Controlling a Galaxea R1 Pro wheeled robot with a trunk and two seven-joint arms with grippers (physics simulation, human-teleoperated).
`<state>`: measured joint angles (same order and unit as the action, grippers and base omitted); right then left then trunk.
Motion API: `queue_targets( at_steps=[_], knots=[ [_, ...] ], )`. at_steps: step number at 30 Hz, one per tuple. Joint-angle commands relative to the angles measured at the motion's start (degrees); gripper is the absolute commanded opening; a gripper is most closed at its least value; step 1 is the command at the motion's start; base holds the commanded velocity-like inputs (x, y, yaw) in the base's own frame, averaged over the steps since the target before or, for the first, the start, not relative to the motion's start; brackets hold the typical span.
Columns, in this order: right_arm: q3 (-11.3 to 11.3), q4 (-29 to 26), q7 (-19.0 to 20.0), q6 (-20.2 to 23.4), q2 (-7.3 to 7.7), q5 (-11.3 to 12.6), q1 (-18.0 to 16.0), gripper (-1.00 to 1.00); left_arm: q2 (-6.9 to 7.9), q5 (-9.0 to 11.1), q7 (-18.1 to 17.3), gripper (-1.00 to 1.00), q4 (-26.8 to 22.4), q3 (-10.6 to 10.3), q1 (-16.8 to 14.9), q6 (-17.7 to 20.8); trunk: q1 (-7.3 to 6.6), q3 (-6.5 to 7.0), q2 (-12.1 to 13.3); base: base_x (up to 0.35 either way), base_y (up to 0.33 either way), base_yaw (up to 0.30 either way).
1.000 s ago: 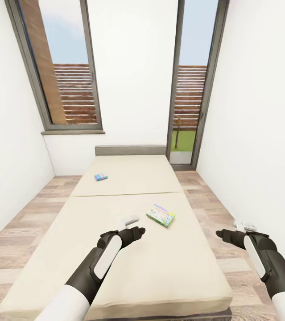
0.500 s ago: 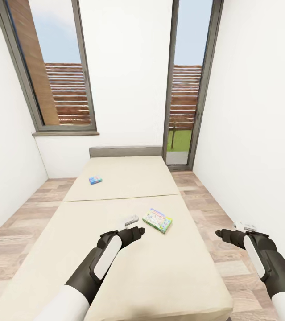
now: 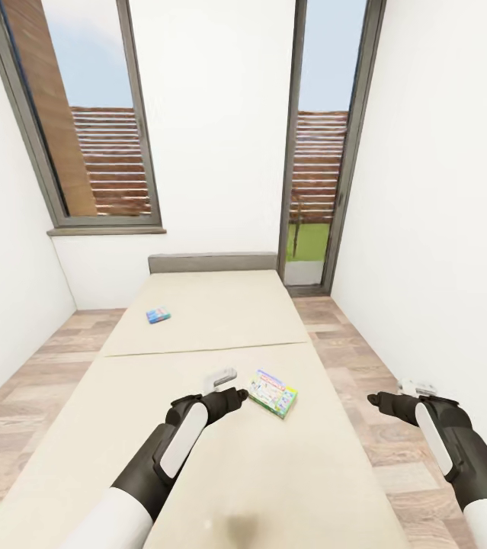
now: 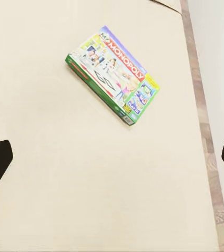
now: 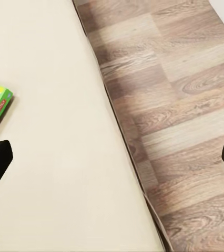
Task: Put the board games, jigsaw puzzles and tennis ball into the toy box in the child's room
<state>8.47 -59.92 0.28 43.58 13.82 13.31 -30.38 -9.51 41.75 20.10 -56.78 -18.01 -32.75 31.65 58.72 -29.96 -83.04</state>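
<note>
Both jaws are held apart. The left gripper [image 3: 226, 379] is low-middle, near the Monopoly [image 3: 273, 393]; the box could be pushed away if nudged.

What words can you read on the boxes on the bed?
"MY MONOPOLY" on the green-edged game box, nearer the left claw on the bed.
Its smaller print is too small to read.
The blue game box farther up the bed is too small and blurred to read.

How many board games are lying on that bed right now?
2. The MONOPOLY box lies on the near half of the bed, just ahead of the left gripper. A small blue box lies on the far half.
</note>
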Motion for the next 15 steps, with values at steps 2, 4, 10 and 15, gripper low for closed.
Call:
queue_targets(
  at_steps=[2, 4, 10, 15],
  knots=[
    [0.02, -0.07, 0.04, 0.27, 0.00, 0.14, -0.03, 1.00, 0.02, 0.62, 0.56, 1.00, -0.08, -0.09, -0.04, 0.08, 0.01, -0.06, -0.03, 0.091, 0.000, -0.002],
    [0.01, -0.08, 0.04, 0.28, -0.01, 0.14, -0.03, 1.00, 0.02, 0.64, 0.56, 1.00, -0.08, -0.09, -0.04, 0.08, 0.01, -0.06, -0.03, 0.073, 0.000, -0.001],
    [-0.11, -0.09, 0.01, 0.28, -0.01, 0.14, -0.03, 1.00, 0.02, 0.68, 0.56, 1.00, -0.08, -0.09, -0.04, 0.08, 0.01, -0.06, -0.03, 0.040, 0.000, 0.047],
    [-0.20, -0.09, 0.00, 0.36, -0.06, 0.14, -0.03, 1.00, 0.02, 0.69, 0.56, 1.00, -0.08, -0.09, -0.04, 0.08, 0.01, -0.06, -0.03, 0.020, 0.000, 0.158]
  ],
)
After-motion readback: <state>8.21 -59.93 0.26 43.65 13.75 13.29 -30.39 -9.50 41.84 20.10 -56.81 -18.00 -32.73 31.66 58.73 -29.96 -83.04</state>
